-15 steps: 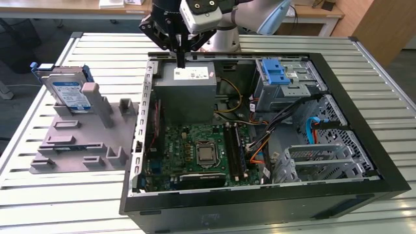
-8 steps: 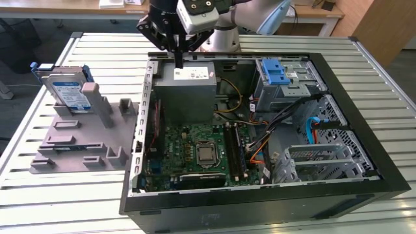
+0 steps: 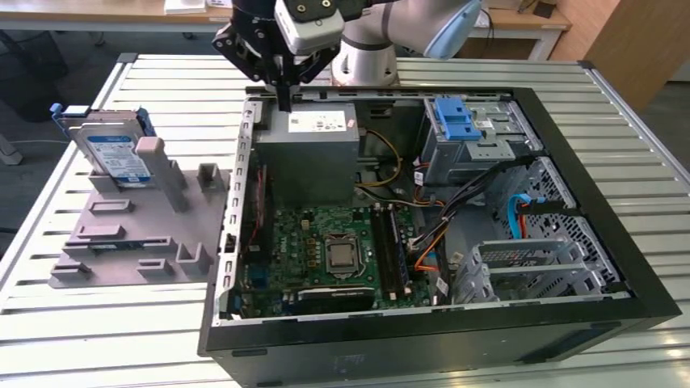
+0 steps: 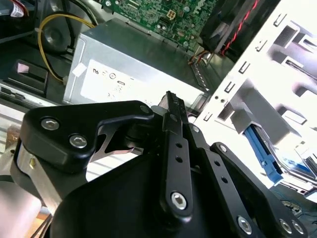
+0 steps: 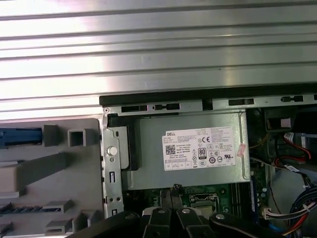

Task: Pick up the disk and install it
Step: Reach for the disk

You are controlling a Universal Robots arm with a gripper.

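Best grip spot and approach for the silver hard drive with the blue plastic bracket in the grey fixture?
Likely its free upper edge, pinched across the flat faces, from above: the silver hard drive stands on edge in the grey fixture, lower part seated.

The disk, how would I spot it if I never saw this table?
Find the big open black computer case on the table. On the exterior view's left of it lies a grey holder, and the disk stands on edge at its far end. Only it has a white-and-blue label and blue frame.
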